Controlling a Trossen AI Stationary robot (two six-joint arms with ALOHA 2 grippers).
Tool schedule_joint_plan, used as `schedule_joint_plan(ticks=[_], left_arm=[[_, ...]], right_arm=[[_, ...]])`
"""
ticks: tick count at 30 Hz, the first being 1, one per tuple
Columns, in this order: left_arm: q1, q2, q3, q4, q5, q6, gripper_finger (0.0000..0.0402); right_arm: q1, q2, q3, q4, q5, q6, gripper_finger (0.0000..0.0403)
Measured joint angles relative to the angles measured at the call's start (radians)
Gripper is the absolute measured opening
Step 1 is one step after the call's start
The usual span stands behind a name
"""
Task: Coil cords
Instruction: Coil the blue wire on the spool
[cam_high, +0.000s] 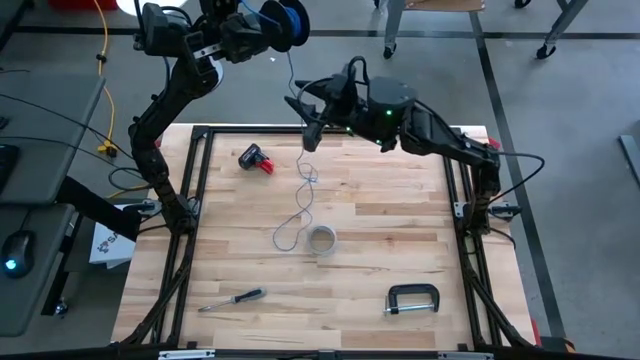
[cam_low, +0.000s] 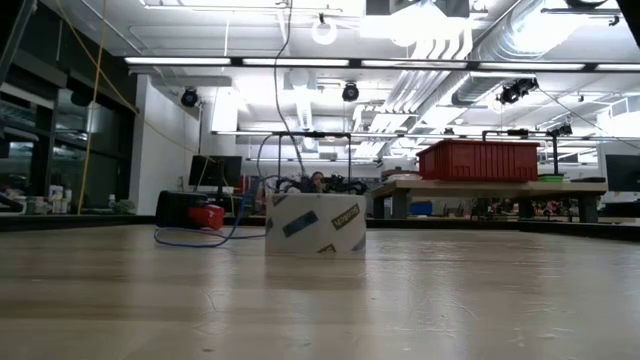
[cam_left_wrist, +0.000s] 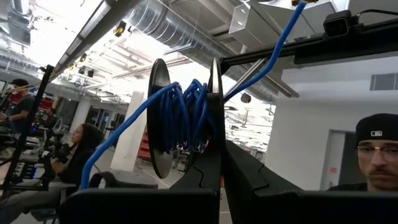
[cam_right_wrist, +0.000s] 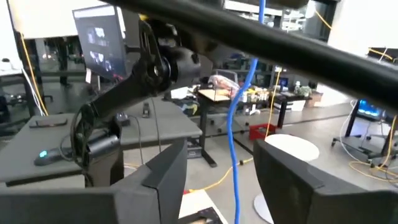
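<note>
A black spool (cam_high: 285, 22) wound with blue cord (cam_left_wrist: 183, 118) sits high beyond the table's far edge, with my left gripper (cam_high: 262, 30) shut on it. From the spool the blue cord (cam_high: 303, 190) drops to the wooden table, where its end lies in a loose loop (cam_high: 290, 232). My right gripper (cam_high: 305, 128) stands open over the table's far edge. The hanging cord (cam_right_wrist: 235, 155) passes between its fingers without touching either. In the low view the cord's loop (cam_low: 195, 238) lies flat on the wood. My left gripper pinches one of the spool's black flanges (cam_left_wrist: 214, 134) between its two fingers, at the flange's rim. The spool is lifted clear, high above the table. Cord runs off it on both sides.
A roll of tape (cam_high: 321, 240) stands beside the cord's loop. A red and black thing (cam_high: 256, 158) lies at the far left, a screwdriver (cam_high: 232, 298) near left, a clamp (cam_high: 412, 300) near right. A black frame (cam_high: 196, 180) edges the table. A person (cam_left_wrist: 376, 155) shows beyond.
</note>
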Motion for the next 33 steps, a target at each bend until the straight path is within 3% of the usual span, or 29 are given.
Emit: schedule_joint_plan(ticks=[13,23,28,33], left_arm=[[0.0,0.0,0.0,0.0,-0.004,0.006,0.0],[0.014,0.0,0.0,0.001,-0.004,0.008,0.0],[0.02,0.0,0.0,0.001,-0.003,0.008,0.0],[0.036,0.0,0.0,0.001,-0.008,0.008,0.0]], right_arm=[[-0.024,0.046,-0.001,0.003,-0.044,0.026,0.0171],[-0.019,0.04,0.001,-0.003,-0.027,0.017,0.0083],[-0.015,0.04,0.001,-0.002,-0.027,0.009,0.0012],[-0.012,0.04,0.001,-0.014,-0.064,0.038,0.0002]])
